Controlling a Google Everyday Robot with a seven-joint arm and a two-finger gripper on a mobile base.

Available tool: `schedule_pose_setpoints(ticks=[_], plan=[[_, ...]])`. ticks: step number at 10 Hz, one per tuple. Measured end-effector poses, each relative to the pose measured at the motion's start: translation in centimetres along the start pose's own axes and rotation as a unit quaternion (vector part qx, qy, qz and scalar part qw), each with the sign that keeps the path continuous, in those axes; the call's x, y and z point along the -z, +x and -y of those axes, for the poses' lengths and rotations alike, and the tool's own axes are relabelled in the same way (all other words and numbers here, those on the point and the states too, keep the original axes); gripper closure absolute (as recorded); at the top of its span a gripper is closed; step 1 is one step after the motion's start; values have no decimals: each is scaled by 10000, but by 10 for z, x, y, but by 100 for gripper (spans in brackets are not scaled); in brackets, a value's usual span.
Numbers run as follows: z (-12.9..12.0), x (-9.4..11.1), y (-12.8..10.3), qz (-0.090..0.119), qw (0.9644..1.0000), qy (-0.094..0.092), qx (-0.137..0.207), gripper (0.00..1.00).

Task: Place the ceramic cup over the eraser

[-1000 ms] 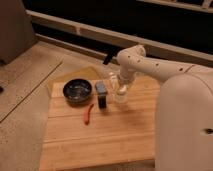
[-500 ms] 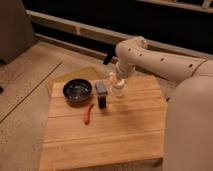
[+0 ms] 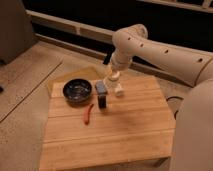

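My gripper [image 3: 112, 79] hangs from the cream arm above the back middle of the wooden table [image 3: 125, 135]. It is shut, holds nothing and is high above the table. The black eraser [image 3: 102, 103] stands on the table in front of and slightly left of the cup, apart from it. The cup is not over the eraser.
A grey-blue flat piece [image 3: 101, 88] lies just behind the eraser. A black bowl [image 3: 77, 91] sits at the left, and a red chili [image 3: 88, 114] lies in front of it. The small white ceramic cup stands on the table right of the grey-blue piece.
The gripper has risen and moved a little left and back, from over the white cup towards the grey-blue piece, with nothing in it.
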Motion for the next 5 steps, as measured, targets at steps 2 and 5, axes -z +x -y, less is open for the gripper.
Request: schedule_pose_setpoints(ticks=[2,5], plan=[[-20,-1,0,-53,9998,-130,139,100],[-53,-7,-2,-146,9986,-281,422,100]])
